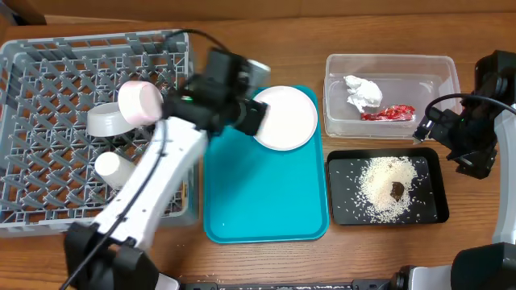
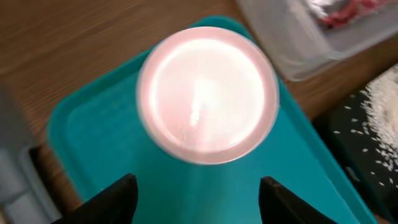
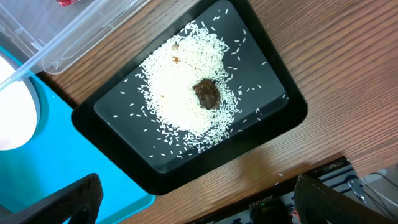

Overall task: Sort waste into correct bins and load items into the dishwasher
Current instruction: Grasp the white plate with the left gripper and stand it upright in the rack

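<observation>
Left gripper [image 2: 198,194] spread — one plate [image 2: 207,93] just ahead.

The left end effector [image 2: 199,188] hovers spread above the plate [image 2: 207,93] on the teal tray [image 2: 87,127].

no readable text, labels or numbers

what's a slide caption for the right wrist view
Rice and a brown lump piled in the black tray, right hand open above.
</observation>
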Robot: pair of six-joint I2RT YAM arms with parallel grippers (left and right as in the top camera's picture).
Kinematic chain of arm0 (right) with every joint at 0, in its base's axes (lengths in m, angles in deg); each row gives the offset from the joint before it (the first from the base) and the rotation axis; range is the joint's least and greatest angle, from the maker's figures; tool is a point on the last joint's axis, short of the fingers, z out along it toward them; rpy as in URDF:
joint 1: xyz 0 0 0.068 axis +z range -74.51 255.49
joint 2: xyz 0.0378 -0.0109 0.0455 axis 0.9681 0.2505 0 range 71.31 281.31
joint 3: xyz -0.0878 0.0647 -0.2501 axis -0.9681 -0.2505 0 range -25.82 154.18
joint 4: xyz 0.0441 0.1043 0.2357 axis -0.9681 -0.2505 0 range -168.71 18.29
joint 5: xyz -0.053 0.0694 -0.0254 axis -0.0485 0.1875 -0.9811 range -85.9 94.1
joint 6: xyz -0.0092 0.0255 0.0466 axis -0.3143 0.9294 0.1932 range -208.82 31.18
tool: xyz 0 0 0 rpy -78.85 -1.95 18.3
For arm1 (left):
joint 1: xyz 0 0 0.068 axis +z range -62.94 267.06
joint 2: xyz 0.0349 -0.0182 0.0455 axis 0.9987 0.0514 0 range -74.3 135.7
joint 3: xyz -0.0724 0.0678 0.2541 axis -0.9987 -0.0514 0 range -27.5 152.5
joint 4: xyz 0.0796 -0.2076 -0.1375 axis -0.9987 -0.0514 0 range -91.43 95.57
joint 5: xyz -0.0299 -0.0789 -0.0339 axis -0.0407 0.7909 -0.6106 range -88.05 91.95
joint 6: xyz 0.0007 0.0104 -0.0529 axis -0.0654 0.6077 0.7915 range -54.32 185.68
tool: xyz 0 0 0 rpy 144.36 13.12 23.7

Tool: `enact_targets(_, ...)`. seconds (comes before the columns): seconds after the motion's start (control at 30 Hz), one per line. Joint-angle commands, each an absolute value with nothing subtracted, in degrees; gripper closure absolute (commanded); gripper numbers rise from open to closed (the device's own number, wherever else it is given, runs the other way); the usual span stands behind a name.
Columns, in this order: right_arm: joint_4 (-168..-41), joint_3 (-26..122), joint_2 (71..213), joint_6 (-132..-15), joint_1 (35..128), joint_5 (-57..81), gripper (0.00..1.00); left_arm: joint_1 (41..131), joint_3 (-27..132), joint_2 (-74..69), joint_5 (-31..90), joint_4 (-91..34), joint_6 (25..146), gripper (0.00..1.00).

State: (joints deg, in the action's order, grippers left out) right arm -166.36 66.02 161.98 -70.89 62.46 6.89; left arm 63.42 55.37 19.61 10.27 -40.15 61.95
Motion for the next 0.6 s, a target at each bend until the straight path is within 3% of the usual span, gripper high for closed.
enact_targets(0.0, -166.34, 66.89, 160.34, -71.26, 62.35, 7.28, 0.00, 57.36, 54.74, 26.65, 6.25, -37.35, 59.20, 0.31)
enact_targets(0.27, -166.31, 66.89, 160.34, -71.26, 62.35, 7.28, 0.00, 52.51, 54.74, 40.18, 4.28, -34.88, 59.00, 0.26)
enact_targets(0.43, -166.10, 66.89, 160.34, -71.26, 62.35, 7.28, 0.00, 52.47, 54.74, 45.34, 4.35, -37.48, 59.31, 0.29)
enact_targets(0.5, -166.10, 66.89, 160.34, -71.26, 62.35, 7.26, 0.00, 52.47, 54.74, 46.08, 4.56, -38.66, 59.50, 0.39)
enact_targets(0.53, -166.10, 66.89, 160.34, -71.26, 62.35, 7.26, 0.00, 52.47, 54.76, 46.12, 4.52, -39.51, 59.50, 0.56)
enact_targets(0.57, -166.12, 66.89, 160.34, -71.26, 62.35, 7.28, 0.00, 52.47, 54.76, 45.99, 4.52, -40.01, 59.52, 0.66)
